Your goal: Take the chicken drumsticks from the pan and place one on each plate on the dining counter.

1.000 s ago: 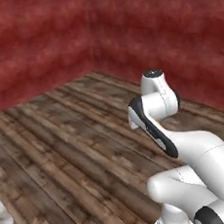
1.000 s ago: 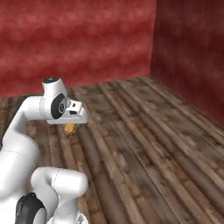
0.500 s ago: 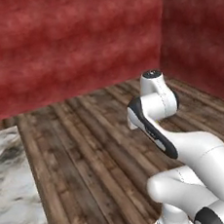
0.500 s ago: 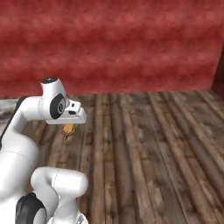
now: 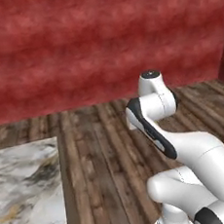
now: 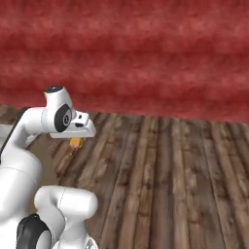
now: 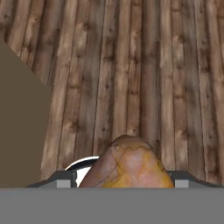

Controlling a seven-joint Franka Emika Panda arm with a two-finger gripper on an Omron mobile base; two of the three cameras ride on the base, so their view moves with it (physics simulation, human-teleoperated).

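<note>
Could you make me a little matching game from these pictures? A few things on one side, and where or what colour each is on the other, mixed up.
Things:
1. chicken drumstick
2. back wall
3. floor
4. marbled counter top

Descriptions:
A. mottled deep red
B. white-grey with dark veins, at the lower left of the left base view
C. golden-brown, held in the pincer above the floor
D. brown wooden planks

Right pairs: 1-C, 2-A, 3-D, 4-B
</note>
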